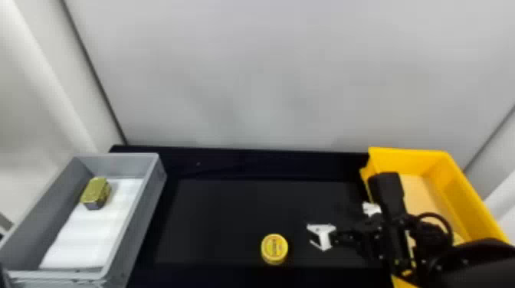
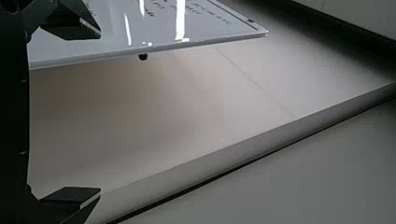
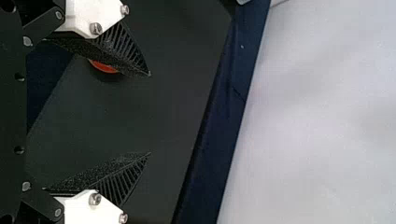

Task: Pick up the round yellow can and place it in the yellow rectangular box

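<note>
The round yellow can (image 1: 274, 249) lies on the dark mat near the front middle in the head view. My right gripper (image 1: 337, 219) is to its right and a little farther back, apart from it. In the right wrist view the right gripper (image 3: 149, 113) stands open, its fingers wide apart with nothing between them; a curved orange-red edge (image 3: 103, 67) peeks out from behind one finger. The yellow rectangular box (image 1: 408, 154) stands at the right, partly covered by the right arm. My left gripper (image 2: 100, 112) is open and holds nothing in the left wrist view, away from the can.
A grey box (image 1: 153, 191) at the left holds a gold-coloured tin (image 1: 95, 191) on a white sheet (image 1: 82, 237). A pale wall (image 1: 249, 76) rises behind the dark table (image 1: 214, 161). In the left wrist view a whiteboard (image 2: 210, 28) has a straight edge near that gripper.
</note>
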Motion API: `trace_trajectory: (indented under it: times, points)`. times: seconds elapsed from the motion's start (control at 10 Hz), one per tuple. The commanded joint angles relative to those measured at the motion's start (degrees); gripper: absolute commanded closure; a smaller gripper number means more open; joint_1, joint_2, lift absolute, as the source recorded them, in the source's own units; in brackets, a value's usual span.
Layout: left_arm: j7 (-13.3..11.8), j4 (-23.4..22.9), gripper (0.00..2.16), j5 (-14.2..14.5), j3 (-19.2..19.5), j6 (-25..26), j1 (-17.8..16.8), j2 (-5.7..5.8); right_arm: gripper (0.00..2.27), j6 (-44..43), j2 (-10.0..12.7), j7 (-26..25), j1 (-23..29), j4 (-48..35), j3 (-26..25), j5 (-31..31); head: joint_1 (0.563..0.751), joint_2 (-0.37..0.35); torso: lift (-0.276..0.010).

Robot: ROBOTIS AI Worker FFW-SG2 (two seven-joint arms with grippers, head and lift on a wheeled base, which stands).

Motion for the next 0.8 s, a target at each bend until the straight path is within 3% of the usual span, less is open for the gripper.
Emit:
trace_trajectory:
  times: [0.0,0.7]
  points:
    - [-0.1,0.1,0.10,0.0,0.0,0.0,-0.1,-0.15,0.24,-0.8,-0.6,1.1,-0.7,3.7,2.3,0.2,0.694,0.014,-0.060]
    - [-0.3,0.1,0.10,-0.1,0.0,0.3,-0.5,-0.15,0.24,0.0,-0.4,2.4,-4.4,6.6,9.5,0.2,0.694,0.014,-0.060]
